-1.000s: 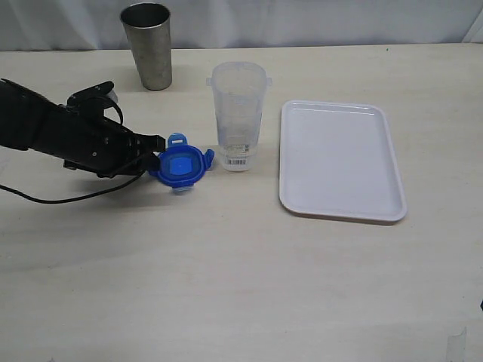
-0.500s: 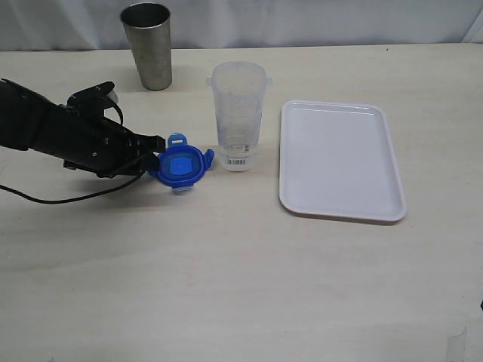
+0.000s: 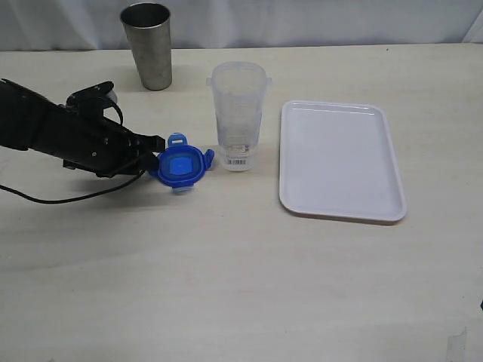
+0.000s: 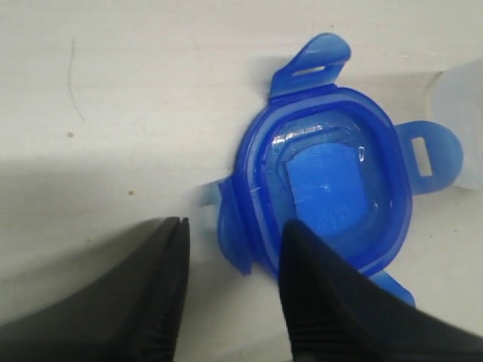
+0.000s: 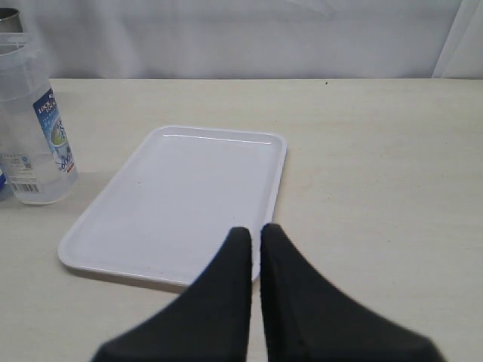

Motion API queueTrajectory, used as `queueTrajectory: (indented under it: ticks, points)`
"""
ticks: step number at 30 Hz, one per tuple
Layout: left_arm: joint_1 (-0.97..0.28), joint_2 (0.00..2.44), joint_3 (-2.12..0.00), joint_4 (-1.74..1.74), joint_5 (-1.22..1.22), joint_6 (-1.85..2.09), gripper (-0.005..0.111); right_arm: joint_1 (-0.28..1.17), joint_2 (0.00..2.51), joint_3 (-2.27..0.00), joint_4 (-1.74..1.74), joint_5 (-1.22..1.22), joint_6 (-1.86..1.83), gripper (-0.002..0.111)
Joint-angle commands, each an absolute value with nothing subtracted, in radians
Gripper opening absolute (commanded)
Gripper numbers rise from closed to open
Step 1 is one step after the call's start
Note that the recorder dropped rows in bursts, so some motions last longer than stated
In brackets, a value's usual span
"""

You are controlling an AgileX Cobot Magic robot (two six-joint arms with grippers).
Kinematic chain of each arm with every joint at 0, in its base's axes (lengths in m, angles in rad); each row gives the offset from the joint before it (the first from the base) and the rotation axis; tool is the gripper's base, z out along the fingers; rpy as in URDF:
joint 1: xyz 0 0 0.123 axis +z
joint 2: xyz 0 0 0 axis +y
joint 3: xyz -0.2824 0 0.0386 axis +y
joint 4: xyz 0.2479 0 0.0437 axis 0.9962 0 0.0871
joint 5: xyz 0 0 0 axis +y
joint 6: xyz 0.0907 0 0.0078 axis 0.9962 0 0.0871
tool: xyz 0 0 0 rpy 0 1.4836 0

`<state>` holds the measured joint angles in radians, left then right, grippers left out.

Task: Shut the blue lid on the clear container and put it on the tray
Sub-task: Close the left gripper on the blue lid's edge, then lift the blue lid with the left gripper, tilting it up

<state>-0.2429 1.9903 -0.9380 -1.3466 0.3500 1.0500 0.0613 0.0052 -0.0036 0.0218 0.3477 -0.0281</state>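
The blue lid (image 3: 179, 166) lies flat on the table just left of the clear container (image 3: 238, 113), which stands upright and uncovered. My left gripper (image 3: 156, 153) is low at the lid's left edge and open. In the left wrist view one flap of the blue lid (image 4: 332, 188) sits between the fingers of the left gripper (image 4: 235, 226), with a gap to one finger while the other overlaps the rim. The white tray (image 3: 339, 158) lies to the right, bare. My right gripper (image 5: 256, 228) is shut on nothing, facing the tray (image 5: 181, 196) and the clear container (image 5: 30, 128).
A grey steel cup (image 3: 151, 45) stands at the back, left of the container. A black cable (image 3: 60, 197) trails from the left arm across the table. The right arm stays outside the exterior view.
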Motion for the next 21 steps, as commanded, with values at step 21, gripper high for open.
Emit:
queueTrajectory:
  ticks: [21]
  points:
    - [-0.245,2.026,-0.943,-1.346,0.364,1.049,0.012,0.056,0.000,0.000,0.014,0.345,-0.034,0.004]
